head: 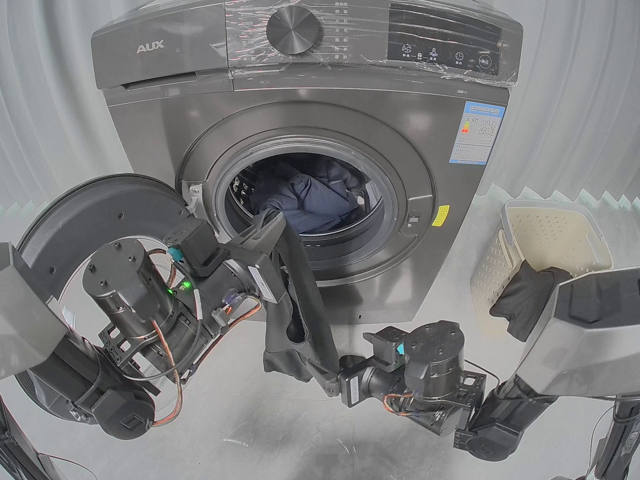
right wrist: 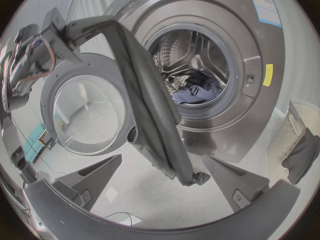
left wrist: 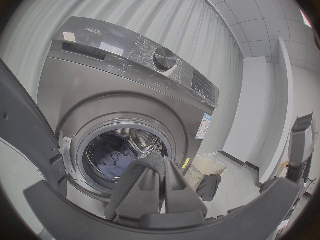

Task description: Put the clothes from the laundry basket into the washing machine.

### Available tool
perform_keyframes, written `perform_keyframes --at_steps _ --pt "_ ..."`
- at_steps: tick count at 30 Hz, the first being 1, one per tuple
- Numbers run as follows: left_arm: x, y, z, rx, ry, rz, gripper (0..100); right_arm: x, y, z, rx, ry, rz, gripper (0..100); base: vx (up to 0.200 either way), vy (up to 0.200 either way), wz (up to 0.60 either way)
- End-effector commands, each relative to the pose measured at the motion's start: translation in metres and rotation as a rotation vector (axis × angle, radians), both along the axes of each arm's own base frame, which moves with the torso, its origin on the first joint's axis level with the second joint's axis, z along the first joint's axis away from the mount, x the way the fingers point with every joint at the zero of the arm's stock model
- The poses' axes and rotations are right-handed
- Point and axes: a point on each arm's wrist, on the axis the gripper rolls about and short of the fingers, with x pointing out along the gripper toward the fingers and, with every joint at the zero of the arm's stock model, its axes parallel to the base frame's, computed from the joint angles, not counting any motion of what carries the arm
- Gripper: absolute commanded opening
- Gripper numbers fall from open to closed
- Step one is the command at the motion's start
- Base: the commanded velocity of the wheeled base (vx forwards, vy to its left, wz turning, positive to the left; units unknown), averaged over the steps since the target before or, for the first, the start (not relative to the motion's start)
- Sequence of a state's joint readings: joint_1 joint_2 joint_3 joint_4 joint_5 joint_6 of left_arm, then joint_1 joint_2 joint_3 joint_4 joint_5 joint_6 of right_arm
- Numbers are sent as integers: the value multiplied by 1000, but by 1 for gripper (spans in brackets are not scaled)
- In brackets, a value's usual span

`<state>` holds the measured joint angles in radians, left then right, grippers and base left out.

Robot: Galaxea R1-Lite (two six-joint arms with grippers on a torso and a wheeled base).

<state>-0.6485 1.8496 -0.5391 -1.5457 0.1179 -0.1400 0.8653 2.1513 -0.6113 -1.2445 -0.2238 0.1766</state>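
- Inside the drum of the grey front-loading washing machine [head: 160,121] you already have a crumpled dark blue garment [head: 307,201], so part of the load looks done.
- At the lower left lip of the machine's opening, your left jaws are pinching the top of a long dark grey garment [head: 303,295]. It hangs down the machine's front and is not yet inside.
- Below the machine's opening, your right jaws stand spread, and the garment's lower end dangles between them ungripped.
- Right of the machine, the cream perforated plastic laundry basket [head: 557,235] has another dark cloth [head: 527,298] draped over its rim. I judge that at least this piece is left for you after the current one. The basket's bottom is hidden.
- Left of the machine, its round glass-centred door [head: 93,208] stands swung wide open.
- Under the machine lies a pale grey floor [head: 253,428], and behind the machine hangs a pale pleated curtain [head: 47,68].
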Motion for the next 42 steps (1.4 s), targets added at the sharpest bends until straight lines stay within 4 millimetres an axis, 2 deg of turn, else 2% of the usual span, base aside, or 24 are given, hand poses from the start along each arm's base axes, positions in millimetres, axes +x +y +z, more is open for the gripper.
perform_keyframes --at_steps 1,12,15,24,25,30,35,38,41,42 --pt "0 0 1 -5 -2 1 0 0 9 -19 -31 27 28 100 0 0 0" --pt "-1 1 2 -6 -3 2 0 17 34 -44 3 -1 43 100 0 0 0" --pt "-1 1 2 -7 -4 2 0 25 42 -46 27 -23 37 100 0 0 0" --pt "-1 1 2 -6 -3 2 0 44 47 -44 78 -67 5 100 0 0 0" --pt "-1 1 2 -7 -2 2 0 44 48 -43 82 -70 5 0 0 0 0" --pt "-1 2 1 -5 0 3 0 46 46 -34 101 -84 -5 0 0 0 0" --pt "0 5 -1 -3 8 15 0 42 38 -11 133 -111 -11 0 0 0 0" --pt "2 10 0 -4 8 29 0 38 23 18 165 -146 -28 0 0 0 0" --pt "2 15 3 -11 0 44 0 32 0 37 164 -154 -53 0 0 0 0" --pt "2 16 5 -14 -6 45 0 29 -14 43 148 -162 -65 0 0 0 0"
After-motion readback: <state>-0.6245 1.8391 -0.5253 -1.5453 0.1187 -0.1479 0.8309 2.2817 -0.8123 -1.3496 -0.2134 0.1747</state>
